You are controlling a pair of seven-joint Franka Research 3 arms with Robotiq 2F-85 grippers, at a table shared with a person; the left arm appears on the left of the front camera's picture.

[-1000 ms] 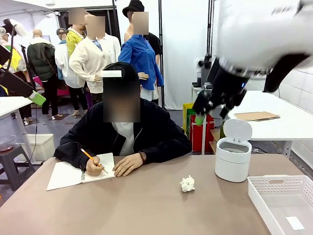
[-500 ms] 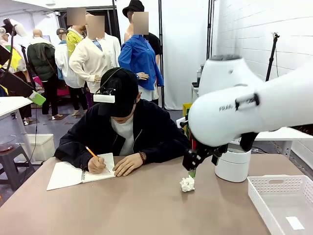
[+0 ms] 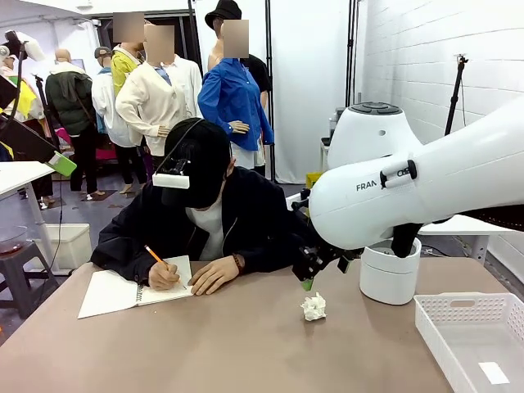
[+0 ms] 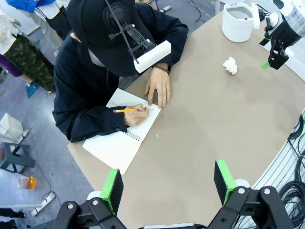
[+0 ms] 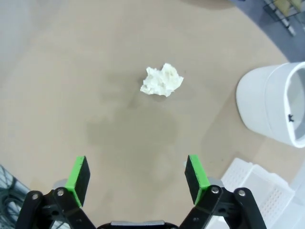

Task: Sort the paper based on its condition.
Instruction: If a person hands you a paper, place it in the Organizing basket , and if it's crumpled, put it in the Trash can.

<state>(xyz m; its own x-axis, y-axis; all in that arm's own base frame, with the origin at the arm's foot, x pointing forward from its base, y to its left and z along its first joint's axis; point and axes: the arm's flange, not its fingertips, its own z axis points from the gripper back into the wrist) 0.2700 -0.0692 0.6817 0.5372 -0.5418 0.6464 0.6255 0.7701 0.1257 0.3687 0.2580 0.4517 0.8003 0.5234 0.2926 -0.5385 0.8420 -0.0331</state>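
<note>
The right hand [image 5: 137, 172], wide open, hovers above the crumpled paper [image 5: 162, 80] lying on the bench [image 5: 62, 62] near the white bin [image 5: 267, 109]; best to centre over the wad, descend straight, then close gently.

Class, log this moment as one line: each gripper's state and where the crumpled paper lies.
right gripper: open, hovering near paper wad | left gripper: open, high above table | paper wad: on table, untouched

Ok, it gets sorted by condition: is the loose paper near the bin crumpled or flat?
Crumpled. The paper is a lumpy, creased wad standing up off the table, free of the open right gripper.
</note>
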